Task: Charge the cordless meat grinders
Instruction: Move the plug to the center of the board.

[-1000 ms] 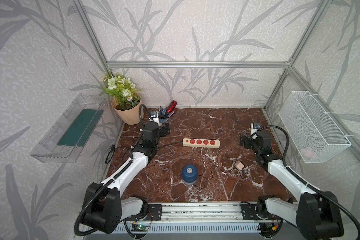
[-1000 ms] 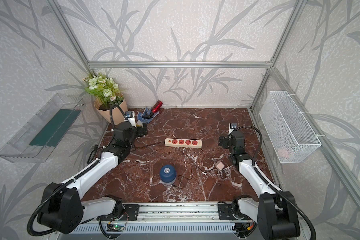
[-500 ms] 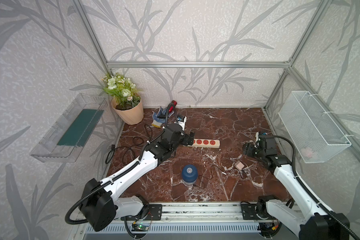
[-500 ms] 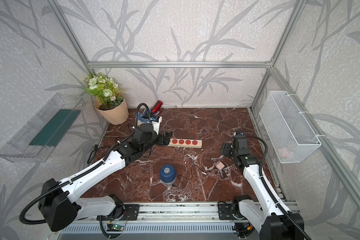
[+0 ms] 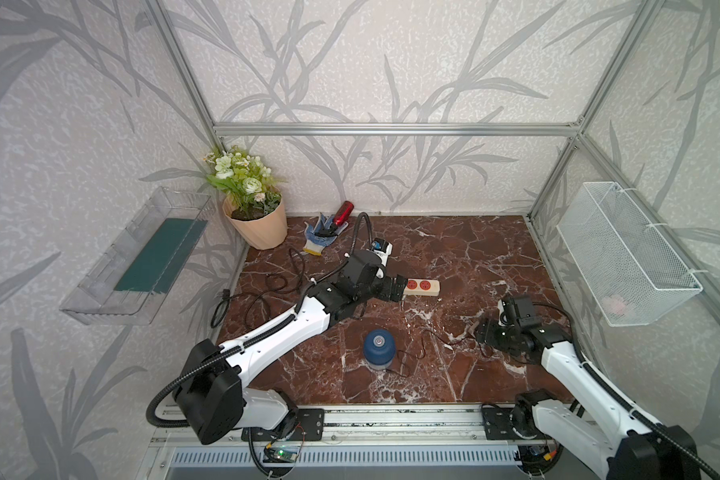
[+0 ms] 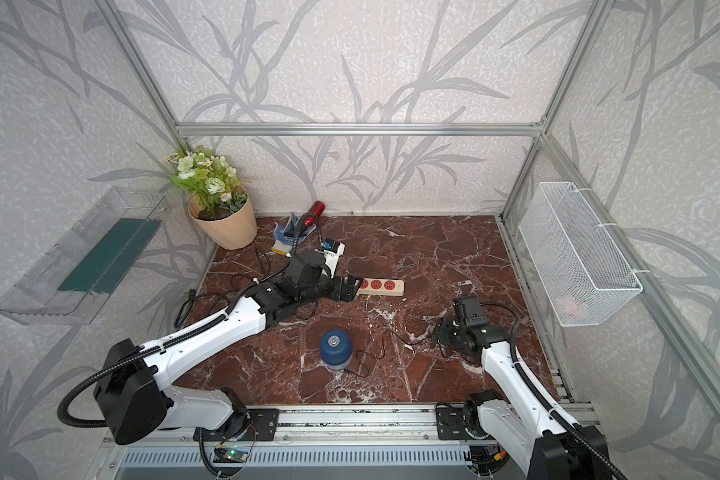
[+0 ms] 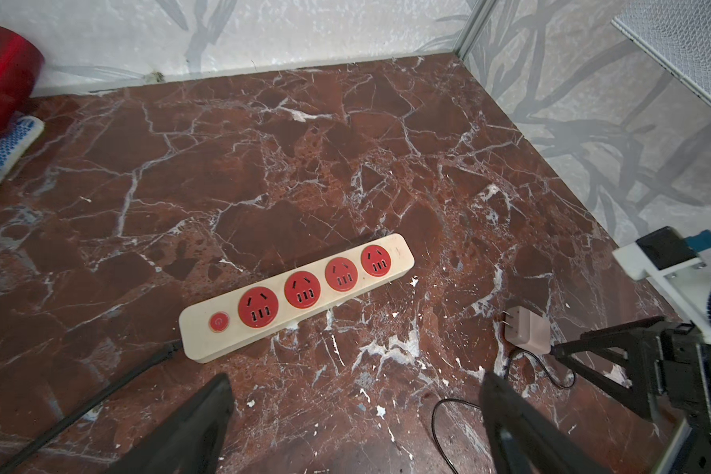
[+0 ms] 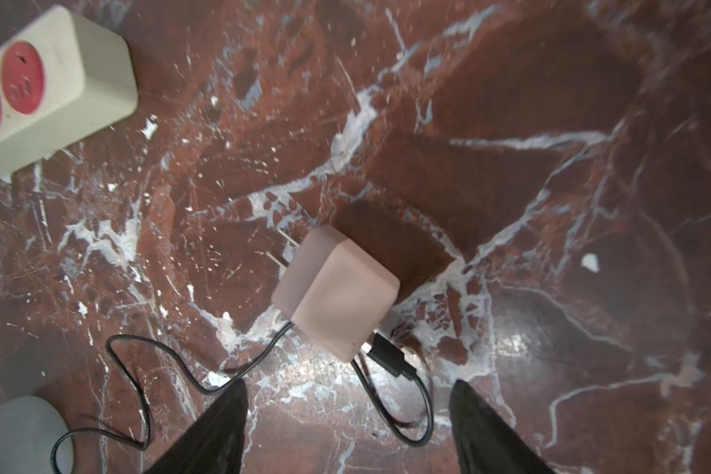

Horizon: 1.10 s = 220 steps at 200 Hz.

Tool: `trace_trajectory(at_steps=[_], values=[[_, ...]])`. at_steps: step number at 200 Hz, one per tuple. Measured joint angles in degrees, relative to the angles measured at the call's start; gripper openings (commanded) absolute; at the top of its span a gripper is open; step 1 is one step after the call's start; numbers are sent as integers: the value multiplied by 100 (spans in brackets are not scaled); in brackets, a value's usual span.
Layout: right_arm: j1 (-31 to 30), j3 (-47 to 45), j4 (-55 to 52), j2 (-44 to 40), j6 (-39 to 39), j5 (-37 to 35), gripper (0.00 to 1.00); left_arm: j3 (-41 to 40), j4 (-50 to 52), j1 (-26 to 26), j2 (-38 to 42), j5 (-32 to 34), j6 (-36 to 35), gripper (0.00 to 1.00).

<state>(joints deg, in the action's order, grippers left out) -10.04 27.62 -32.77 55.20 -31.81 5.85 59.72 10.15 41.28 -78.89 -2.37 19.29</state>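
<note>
Two overhead views, two wrist views

Both top views look steeply down from high at the front onto the whole table (image 5: 474, 257). The left wrist view looks forward past the left gripper (image 7: 354, 376), low over the power strip (image 7: 296, 293). The right wrist view sits closer, above the charger (image 8: 337, 291), past the right gripper (image 8: 349, 381). Both wrist views show the power strip and the charger.

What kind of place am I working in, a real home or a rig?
Most likely a staged test booth, not a real room: an aluminium frame holds leaf-patterned wall panels around a marble-look tabletop, and a mounting rail runs along its front. The flower pot looks like home dressing.
</note>
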Motion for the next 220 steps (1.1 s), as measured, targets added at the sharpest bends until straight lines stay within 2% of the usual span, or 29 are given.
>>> trace_trajectory(at_steps=[46, 71, 105, 131, 165, 220], values=[[-37, -90, 442, 332, -98, 131, 76, 120, 63, 26, -188, -107, 46, 93], [-81, -70, 726, 588, -90, 177, 76, 144, 83, 28, -310, -186, 98, 87], [-164, 0, 1047, 1130, 9, 304, 74, 208, 216, 31, -424, -227, 127, 87], [-538, 232, 1237, 1510, 122, 321, 73, 293, 323, 31, -444, -201, 131, 81], [-1106, 675, 1504, 2046, 417, 315, 73, 529, 638, 31, -590, -85, 157, 81], [-1572, 1486, 1803, 3029, 1123, 426, 68, 1064, 1537, 17, -1075, 295, 308, 75]])
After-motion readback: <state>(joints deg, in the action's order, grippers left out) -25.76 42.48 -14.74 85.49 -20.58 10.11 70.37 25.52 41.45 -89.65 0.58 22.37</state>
